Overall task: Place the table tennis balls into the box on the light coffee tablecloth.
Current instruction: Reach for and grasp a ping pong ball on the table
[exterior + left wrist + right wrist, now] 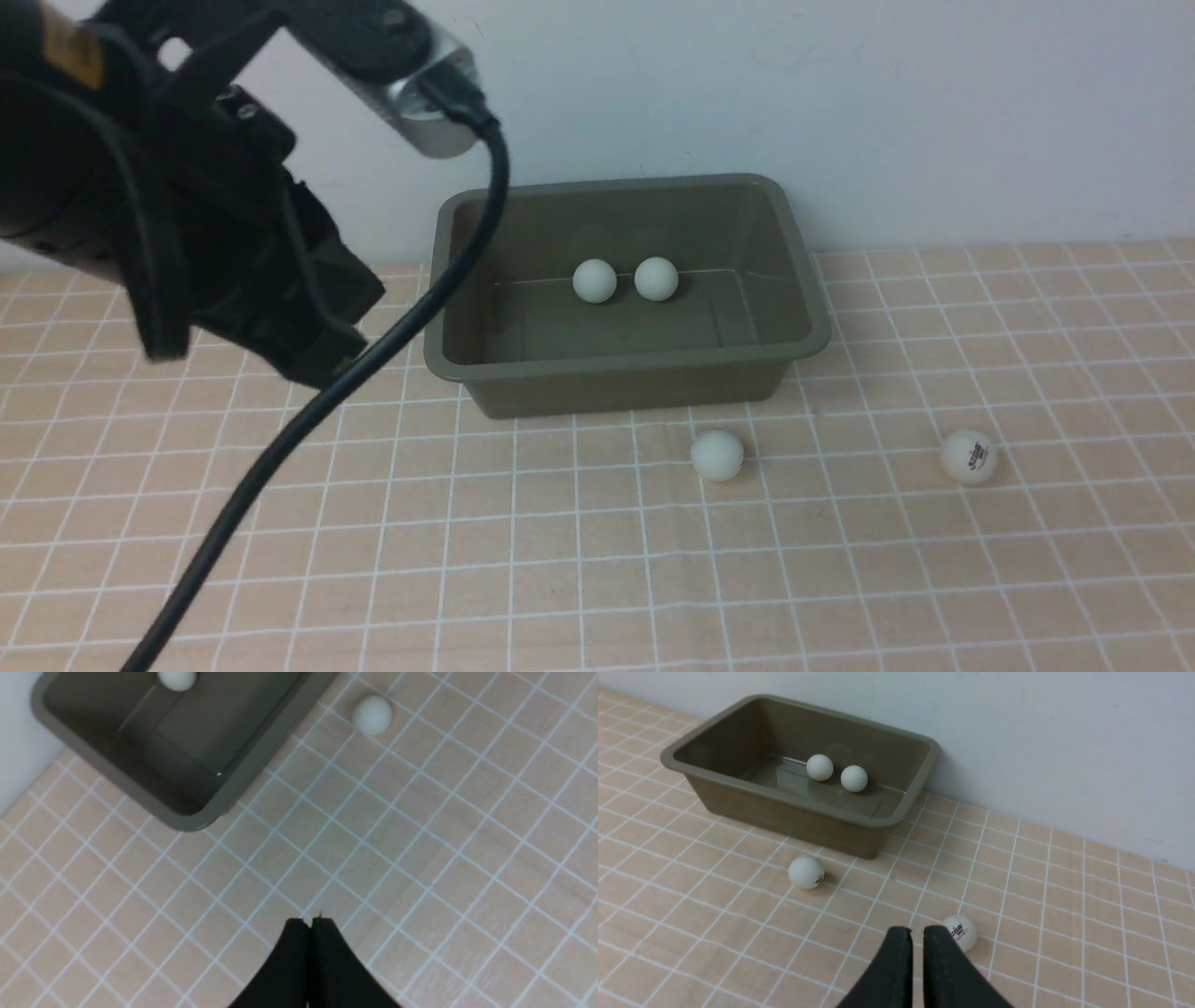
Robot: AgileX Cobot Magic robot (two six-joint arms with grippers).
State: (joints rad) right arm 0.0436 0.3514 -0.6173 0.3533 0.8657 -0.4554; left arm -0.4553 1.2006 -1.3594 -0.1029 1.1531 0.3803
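Two balls in box (627, 362), side by side by far wall: ball (595, 280), ball (655, 278). Two on cloth (560, 560) out front: plain ball (717, 455) near box, printed ball (969, 456) well right. Left gripper (310, 921) closed, empty. Right gripper (916, 933) near-closed, slim gap, empty.

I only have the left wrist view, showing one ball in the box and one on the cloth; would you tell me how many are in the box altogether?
Observer: Two: a left ball and a right ball rest side by side in the box.
Operator: Thank you. Is any other ball outside?
Observer: Yes, a printed ball lies on the light coffee tablecloth, to the robot's right of the ball in front of the box, the one you see.
Operator: Where is the right gripper?
Observer: The right gripper is raised well above the table, jaws nearly together, holding nothing.
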